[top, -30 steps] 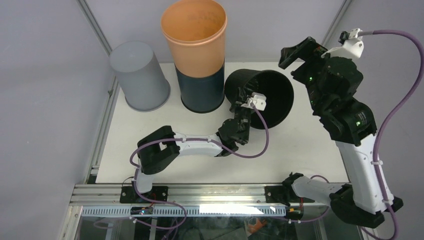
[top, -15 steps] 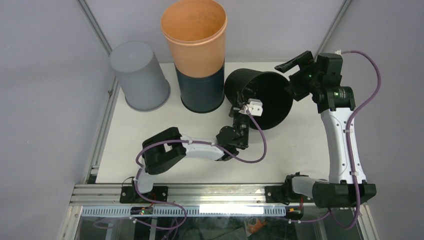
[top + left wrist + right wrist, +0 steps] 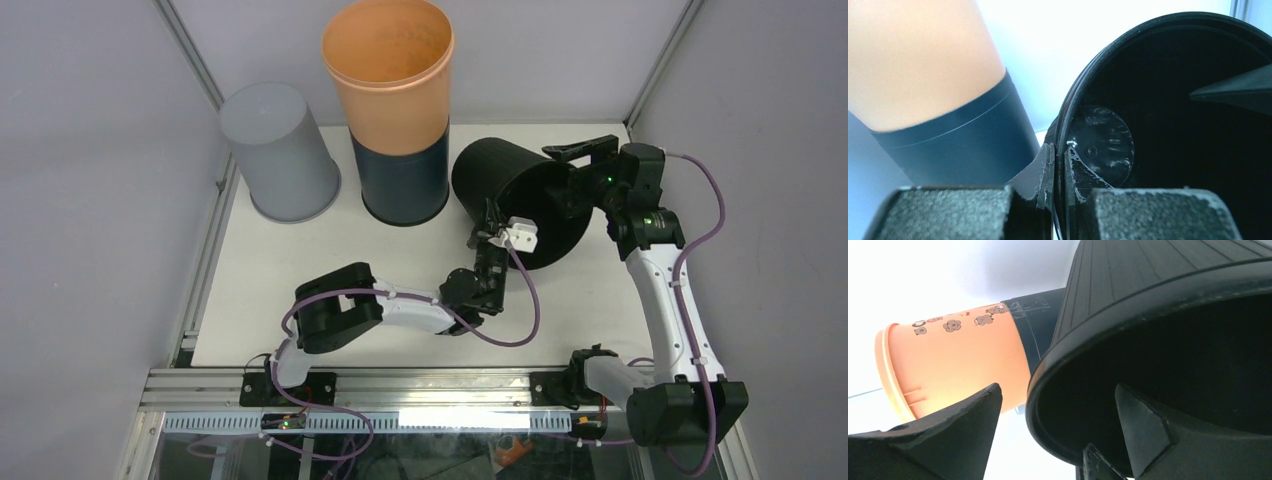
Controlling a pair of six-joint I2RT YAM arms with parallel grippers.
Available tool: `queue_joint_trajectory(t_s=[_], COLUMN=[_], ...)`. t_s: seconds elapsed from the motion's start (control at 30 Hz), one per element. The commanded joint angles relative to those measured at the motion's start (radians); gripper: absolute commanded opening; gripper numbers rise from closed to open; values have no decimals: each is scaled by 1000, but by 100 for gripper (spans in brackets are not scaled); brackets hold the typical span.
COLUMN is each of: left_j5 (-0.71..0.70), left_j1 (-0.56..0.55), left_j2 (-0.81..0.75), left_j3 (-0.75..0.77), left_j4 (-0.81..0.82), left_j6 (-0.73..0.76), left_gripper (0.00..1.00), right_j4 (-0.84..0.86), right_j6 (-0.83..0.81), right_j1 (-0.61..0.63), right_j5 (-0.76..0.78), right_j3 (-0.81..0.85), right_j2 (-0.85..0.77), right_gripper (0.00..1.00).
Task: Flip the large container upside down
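Overhead view looks down; both wrist views closely share the black container.

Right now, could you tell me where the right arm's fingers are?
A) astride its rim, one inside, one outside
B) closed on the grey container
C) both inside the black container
A: the right wrist view shows one of the right fingers inside the black container, the other outside, with the rim between them.

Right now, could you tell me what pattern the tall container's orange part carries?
The tall container shows small brownish flower prints near its rim, clearest in the right wrist view.
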Motion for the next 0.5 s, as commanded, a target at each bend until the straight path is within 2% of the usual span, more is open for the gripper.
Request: queue_joint_trajectory(t_s=[0.0, 0.07, 0.17, 0.27, 0.33, 0.4, 0.47], left_j5=[-11, -16, -25, -32, -33, -34, -32], left_j1=[-36, -43, -53, -62, -67, -70, -71], left_j2=[5, 11, 16, 27, 33, 38, 42], left_j3=[9, 14, 13, 19, 24, 35, 45], left_j4=[135, 141, 146, 153, 162, 180, 193], left_j6=[13, 22, 24, 26, 37, 53, 74], left_gripper=[0, 0, 0, 0, 0, 0, 0], right_j4=[144, 166, 211, 217, 216, 229, 223], right_j6=[60, 87, 138, 176, 196, 209, 214], right_j1=[13, 13, 18, 37, 49, 57, 56], right_j5=[29, 31, 11, 1, 5, 9, 18], right_j3=[15, -2, -40, -50, -61, -79, -89], right_j2=[-8, -4, 5, 19, 20, 16, 12], right_gripper=[84, 79, 63, 57, 47, 30, 1])
